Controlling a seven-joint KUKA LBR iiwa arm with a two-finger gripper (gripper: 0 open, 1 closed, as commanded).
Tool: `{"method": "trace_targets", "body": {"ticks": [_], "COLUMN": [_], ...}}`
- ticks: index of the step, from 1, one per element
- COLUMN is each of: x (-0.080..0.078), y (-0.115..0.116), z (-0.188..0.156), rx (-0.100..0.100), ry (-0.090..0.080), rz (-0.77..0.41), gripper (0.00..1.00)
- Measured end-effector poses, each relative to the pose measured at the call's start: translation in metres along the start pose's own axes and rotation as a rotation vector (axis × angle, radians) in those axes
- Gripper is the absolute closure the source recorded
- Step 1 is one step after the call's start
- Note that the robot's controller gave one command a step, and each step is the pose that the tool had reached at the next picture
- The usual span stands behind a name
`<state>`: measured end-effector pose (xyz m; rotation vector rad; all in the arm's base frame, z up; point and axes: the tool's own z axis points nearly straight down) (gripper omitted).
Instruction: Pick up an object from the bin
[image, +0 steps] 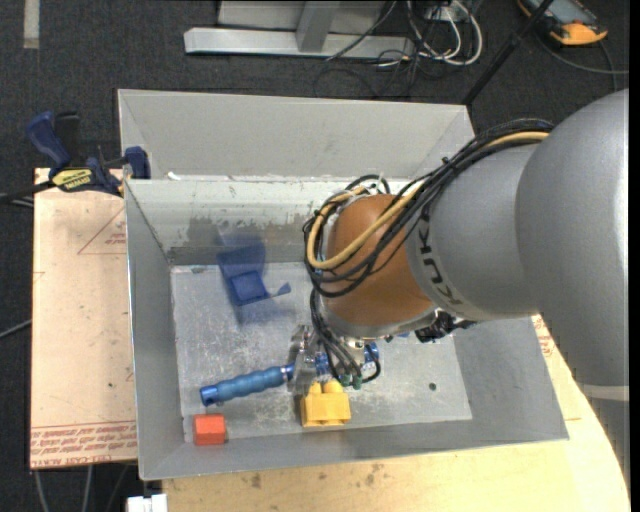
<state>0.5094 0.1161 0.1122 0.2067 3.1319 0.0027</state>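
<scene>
A: What lies in front?
B: The orange cube (209, 429), left of the yellow block (325, 408). The gripper (322, 375) hangs just behind this block, so I judge it is the target.
A: The jaws?
B: Open or closed, I cannot tell. Centre them on the block, clear of the blue stick (245, 384) beside it. The blue box (243, 275) lies far behind.

The 1 camera looked steeply down on the grey metal bin (150, 330) from above and somewhat to one side, near enough to frame its 4 walls, the arm (520, 240) entering from the right.
</scene>
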Motion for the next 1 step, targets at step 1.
{"method": "trace_targets", "body": {"ticks": [1], "x": [-0.0019], "y": [0.0008], "z": [-0.0832], "rx": [-0.001], "ry": [-0.004], "rz": [0.0], "gripper": [1.0]}}
